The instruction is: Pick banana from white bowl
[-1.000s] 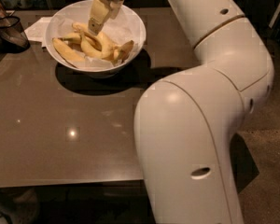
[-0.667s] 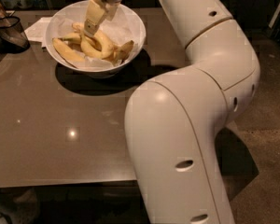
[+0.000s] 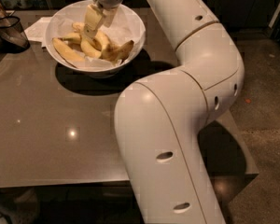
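The white bowl [image 3: 54,20] stands at the far left of the brown table and holds several bananas on crumpled white paper. A long pale-yellow banana [image 3: 66,53] lies along the bowl's left front side. A shorter banana with a brown tip [image 3: 119,51] lies at the right. My gripper [image 3: 90,31] reaches down from above into the middle of the bowl. Its tip is among the bananas, just right of the long one. Whether it touches a banana is hidden.
A dark transparent container [image 3: 10,31] stands left of the bowl, with a white napkin [image 3: 37,28] between them. My large white arm [image 3: 177,125] covers the right half of the table. The table's front edge [image 3: 56,185] is near. The floor [image 3: 266,101] lies to the right.
The gripper has come down and slightly left, deeper into the bowl among the bananas. The arm's elbow has swung left. The bananas have not visibly moved.
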### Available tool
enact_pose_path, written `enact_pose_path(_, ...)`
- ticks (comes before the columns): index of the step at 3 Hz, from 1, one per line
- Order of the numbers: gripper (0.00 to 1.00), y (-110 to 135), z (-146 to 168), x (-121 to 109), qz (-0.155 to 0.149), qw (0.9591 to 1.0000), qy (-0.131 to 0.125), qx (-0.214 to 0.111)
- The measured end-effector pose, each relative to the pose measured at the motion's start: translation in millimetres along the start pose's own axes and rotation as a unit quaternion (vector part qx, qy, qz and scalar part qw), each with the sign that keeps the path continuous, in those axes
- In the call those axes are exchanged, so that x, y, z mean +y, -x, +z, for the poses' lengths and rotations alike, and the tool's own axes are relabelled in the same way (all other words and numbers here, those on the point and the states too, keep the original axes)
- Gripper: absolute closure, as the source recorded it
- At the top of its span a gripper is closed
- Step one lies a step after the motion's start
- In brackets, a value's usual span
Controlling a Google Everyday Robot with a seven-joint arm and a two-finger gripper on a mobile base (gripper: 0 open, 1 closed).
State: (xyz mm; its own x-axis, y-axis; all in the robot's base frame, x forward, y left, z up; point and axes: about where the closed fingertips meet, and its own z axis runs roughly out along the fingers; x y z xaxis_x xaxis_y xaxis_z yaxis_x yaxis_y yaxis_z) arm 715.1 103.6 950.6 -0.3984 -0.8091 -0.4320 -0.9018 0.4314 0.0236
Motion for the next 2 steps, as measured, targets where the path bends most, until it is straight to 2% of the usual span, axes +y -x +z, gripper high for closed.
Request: enact_pose_path(2, 0.39, -3.1, 17.0, -9.8, 0.019, 0.9996, -0.005, 0.017)
